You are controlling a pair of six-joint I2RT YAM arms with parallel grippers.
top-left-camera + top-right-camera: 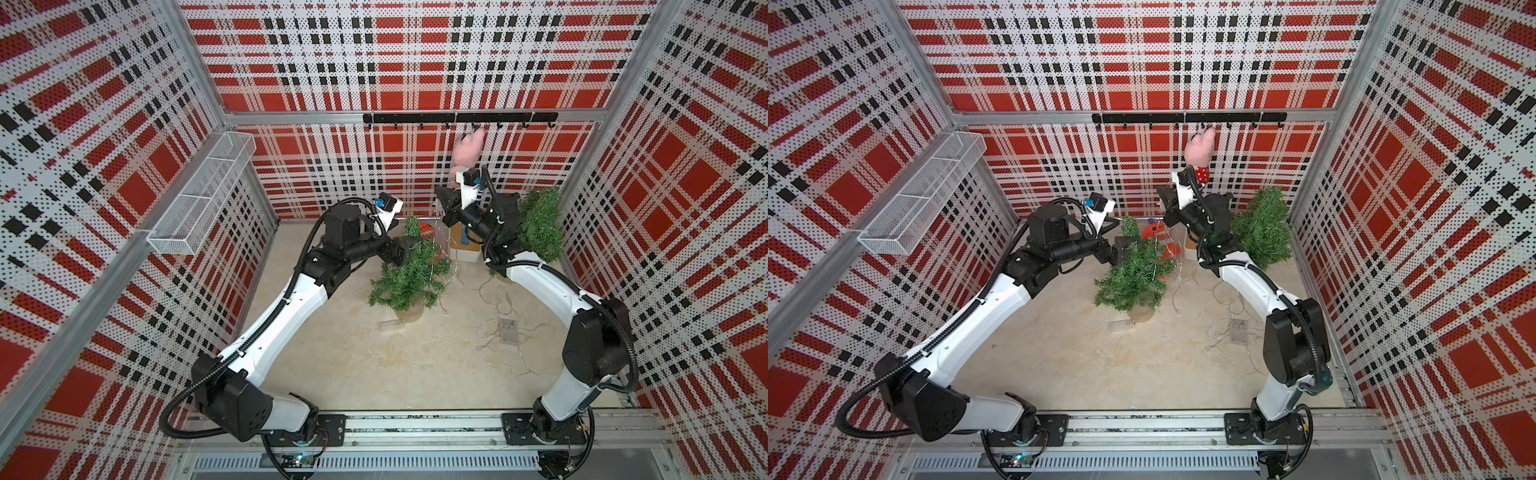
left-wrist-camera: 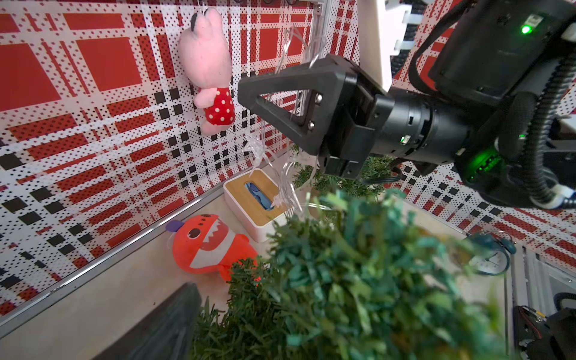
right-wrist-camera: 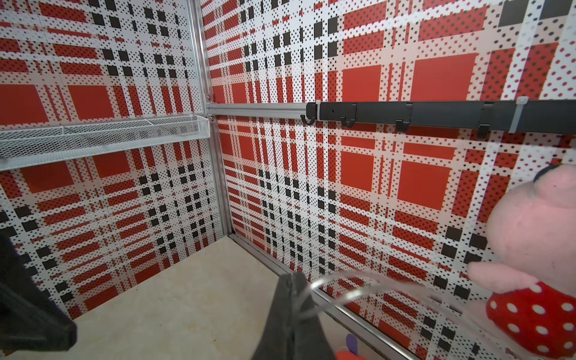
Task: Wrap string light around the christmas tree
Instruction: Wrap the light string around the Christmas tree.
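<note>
The right gripper (image 2: 244,93) is clamped on the string light (image 2: 258,156), high above the Christmas tree (image 1: 409,278). Strands hang to the treetop. The left gripper (image 1: 405,249) gapes beside the upper branches. Wrapping looks barely begun, and next the strand must circle the tree. The tree stands in a pot (image 1: 409,313). A white box (image 2: 237,205) behind it holds something blue.

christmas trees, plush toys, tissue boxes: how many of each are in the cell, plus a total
christmas trees: 2 (middle tree, back tree)
plush toys: 2 (pink plush, orange plush)
tissue box: 1
total: 5
</note>
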